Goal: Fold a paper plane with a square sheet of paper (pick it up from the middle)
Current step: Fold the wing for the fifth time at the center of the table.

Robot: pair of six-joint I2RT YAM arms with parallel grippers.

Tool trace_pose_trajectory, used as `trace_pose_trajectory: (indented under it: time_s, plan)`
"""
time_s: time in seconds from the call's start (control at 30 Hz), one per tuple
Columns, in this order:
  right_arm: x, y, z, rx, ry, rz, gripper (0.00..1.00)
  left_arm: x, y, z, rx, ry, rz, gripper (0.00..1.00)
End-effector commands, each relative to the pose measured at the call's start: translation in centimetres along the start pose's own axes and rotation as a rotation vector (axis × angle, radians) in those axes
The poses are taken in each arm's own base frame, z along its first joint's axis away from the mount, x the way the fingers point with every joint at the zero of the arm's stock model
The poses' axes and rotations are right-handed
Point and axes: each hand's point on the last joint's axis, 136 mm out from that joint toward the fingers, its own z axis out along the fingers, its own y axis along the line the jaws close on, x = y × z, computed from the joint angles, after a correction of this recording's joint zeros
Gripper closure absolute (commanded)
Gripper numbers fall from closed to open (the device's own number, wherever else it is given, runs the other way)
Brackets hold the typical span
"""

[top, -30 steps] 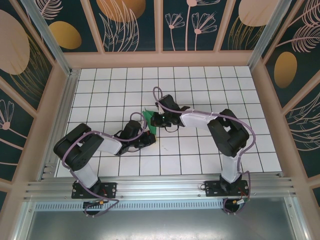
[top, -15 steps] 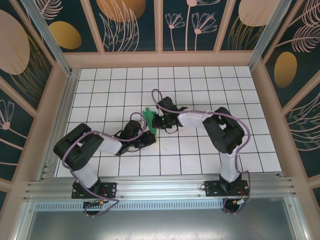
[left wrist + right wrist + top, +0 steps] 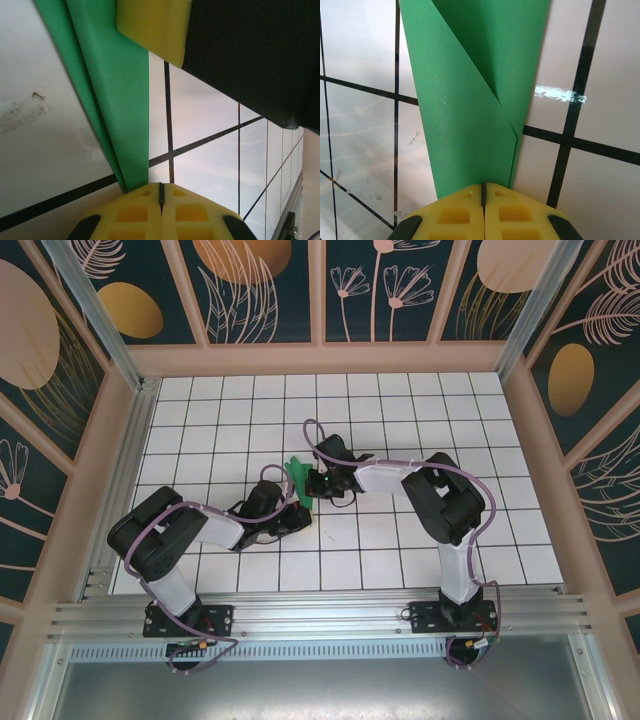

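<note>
Right wrist: right gripper closed tight, tips on folded bright green paper sheet; left gripper closed, touching it.

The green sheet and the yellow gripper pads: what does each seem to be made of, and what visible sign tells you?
Green sheet: thin matte paper, judging by its sharp crease and flat overlapping flap. Pads of the right gripper: probably moulded yellow plastic or rubber, with recessed square pockets; the exact material can't be told.
</note>
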Motion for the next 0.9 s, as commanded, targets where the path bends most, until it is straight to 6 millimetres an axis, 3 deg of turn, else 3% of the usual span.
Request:
trace_pose_trajectory:
  time_s: [0.0,0.07,0.2,0.43,0.63,0.87]
  plan:
    - [0.6,-1.5,0.9,0.046,0.036,0.025,0.93,3.0,3.8,0.3,-0.128,0.099,-0.066,0.98]
    - [1.0,-2.0,1.0,0.063,0.048,0.031,0.93,2.4,2.8,0.0,-0.109,0.083,-0.061,0.96]
    - [1.7,-2.8,1.1,0.088,0.069,0.037,0.94,-0.6,-0.1,-2.0,-0.035,-0.017,-0.051,0.90]
    - [2.4,-3.7,1.4,0.102,0.083,0.047,0.97,-6.0,-1.2,-5.0,0.019,-0.192,-0.084,0.88]
    - [2.2,-3.5,1.4,0.092,0.080,0.044,0.97,-9.7,-1.5,-4.0,0.003,-0.240,-0.065,0.88]
    - [2.3,-3.2,1.4,0.070,0.087,0.028,0.98,-11.8,-0.9,-2.1,-0.046,-0.255,-0.081,0.87]
